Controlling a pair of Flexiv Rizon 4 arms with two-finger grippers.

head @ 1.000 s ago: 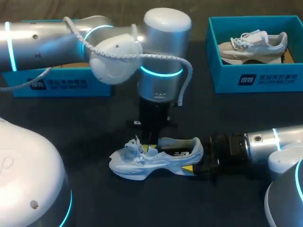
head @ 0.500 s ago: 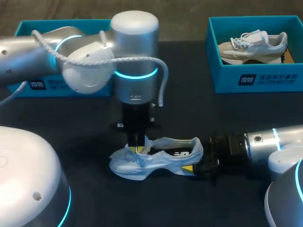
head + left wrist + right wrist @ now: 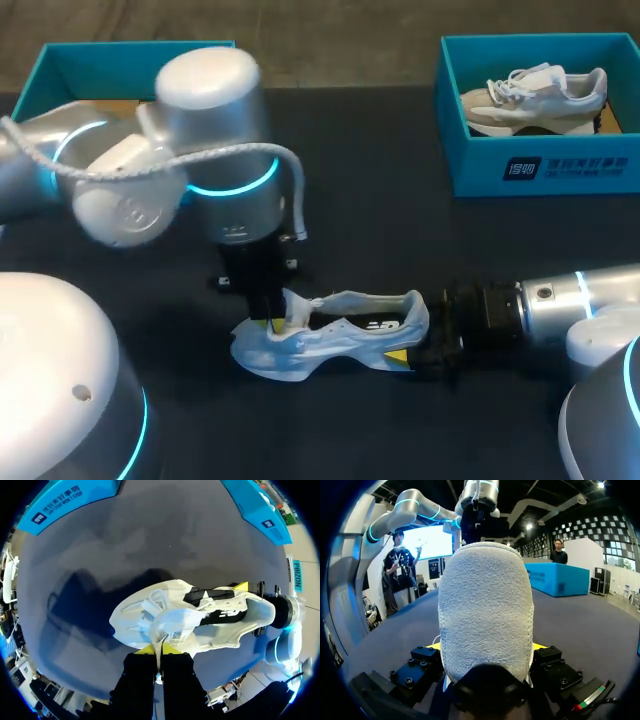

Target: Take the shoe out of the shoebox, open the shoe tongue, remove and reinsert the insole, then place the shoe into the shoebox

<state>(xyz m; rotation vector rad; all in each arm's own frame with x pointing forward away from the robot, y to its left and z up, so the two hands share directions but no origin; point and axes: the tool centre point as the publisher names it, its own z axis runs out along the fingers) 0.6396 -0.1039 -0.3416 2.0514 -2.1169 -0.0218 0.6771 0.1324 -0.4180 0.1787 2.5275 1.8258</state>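
White lace-up shoe on its sole, tongue pinched between left fingers, heel clamped between right fingers

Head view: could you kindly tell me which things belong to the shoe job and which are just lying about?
Job: white shoe, its tongue pinched by the left gripper, heel held by the right gripper; open teal shoebox at far left, probably its own.
Lying about: second teal shoebox at far right, beige shoe inside it.
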